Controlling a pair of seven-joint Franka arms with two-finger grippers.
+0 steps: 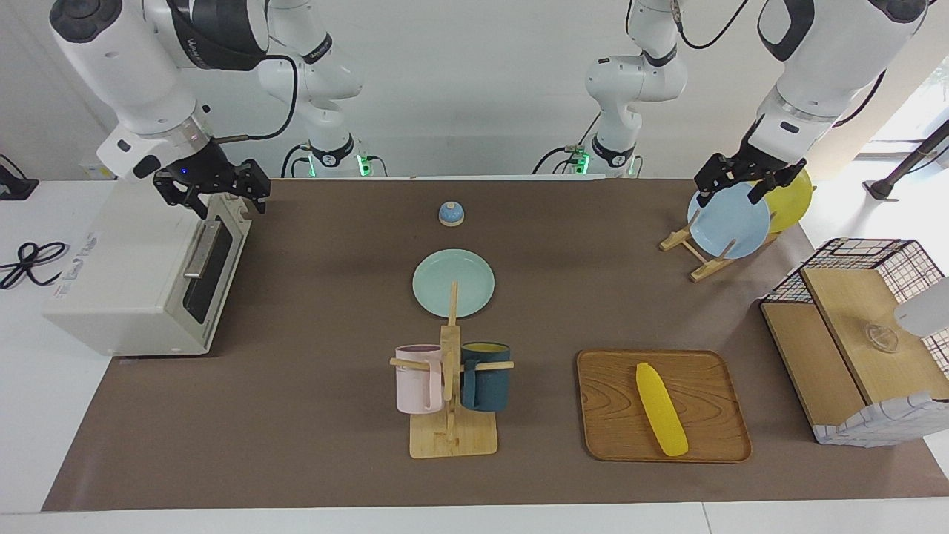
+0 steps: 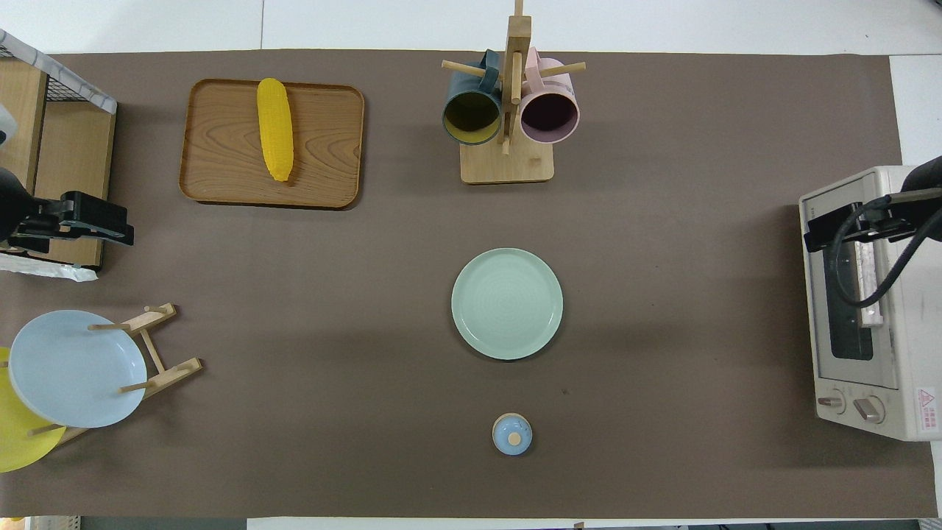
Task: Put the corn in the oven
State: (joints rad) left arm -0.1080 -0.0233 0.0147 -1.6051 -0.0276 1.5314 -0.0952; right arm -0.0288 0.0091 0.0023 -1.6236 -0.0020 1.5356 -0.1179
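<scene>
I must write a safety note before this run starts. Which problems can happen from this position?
1. The oven door looks closed, so the corn cannot go in until it is opened.
2. The open right gripper hangs over the oven's top edge and may bump it.
3. The open left gripper, near the basket shelf, could knock it.

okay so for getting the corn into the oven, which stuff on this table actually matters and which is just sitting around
Matters:
corn, lying on the wooden tray
oven, door closed, at the right arm's end of the table
right gripper, open, over the oven
left gripper, open, near the basket shelf

Just sitting around:
green plate
mug stand with pink mug and blue mug
small blue bell
basket shelf
</scene>
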